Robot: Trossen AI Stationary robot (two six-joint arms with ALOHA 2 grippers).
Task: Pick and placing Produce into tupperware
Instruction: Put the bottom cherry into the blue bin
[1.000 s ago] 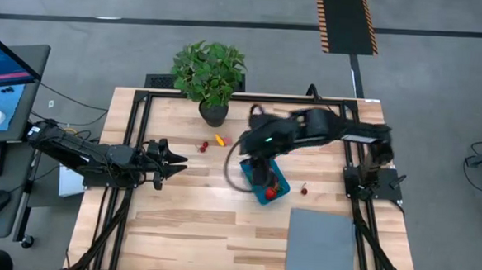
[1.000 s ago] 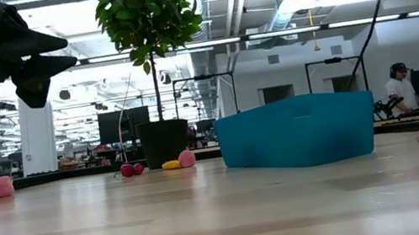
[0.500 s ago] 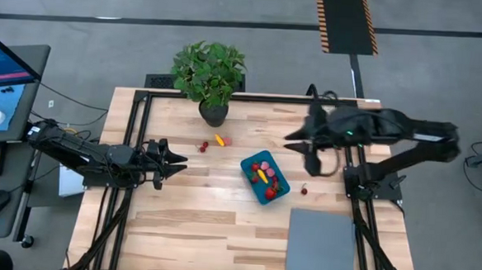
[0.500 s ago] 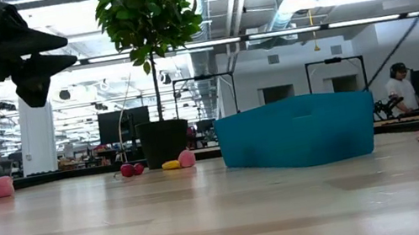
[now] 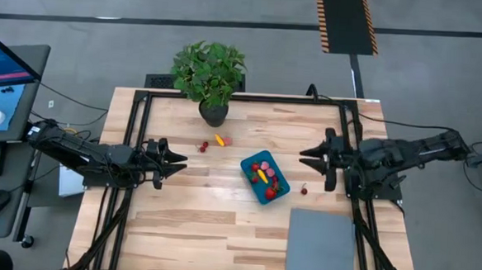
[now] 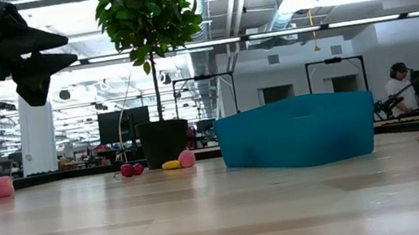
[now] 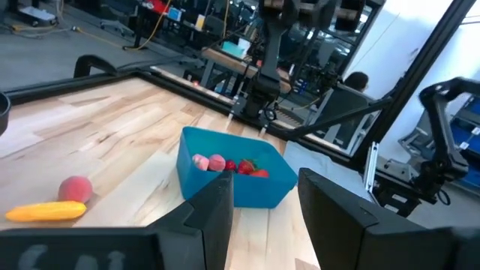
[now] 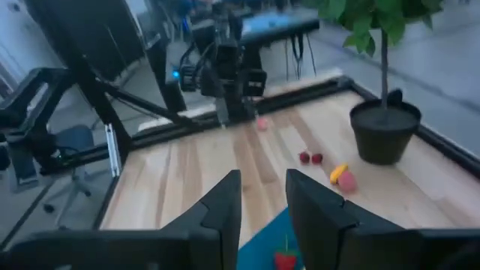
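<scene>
While both dark arms hang above the pale wooden table [image 5: 220, 225], neither claw holds anything. The left gripper [image 5: 176, 162] hovers over the table's left side with its fingers spread apart, pointing toward the small teal-blue rectangular plastic tub [image 5: 265, 177]. The right gripper [image 5: 308, 152] hovers near the right edge, its fingers parted and empty, also facing the tub. That tub sits at mid-table, tilted, with several tiny red, pink and yellow produce pieces [image 5: 264, 176] inside. Loose pieces lie outside it: a yellow-orange piece [image 5: 219, 139] and small red ones [image 5: 203, 147] near the leafy green potted plant [image 5: 209, 77], and one red piece [image 5: 303, 189] just right of the tub. A flat grey rectangular mat [image 5: 321, 245] lies at the near right corner.
</scene>
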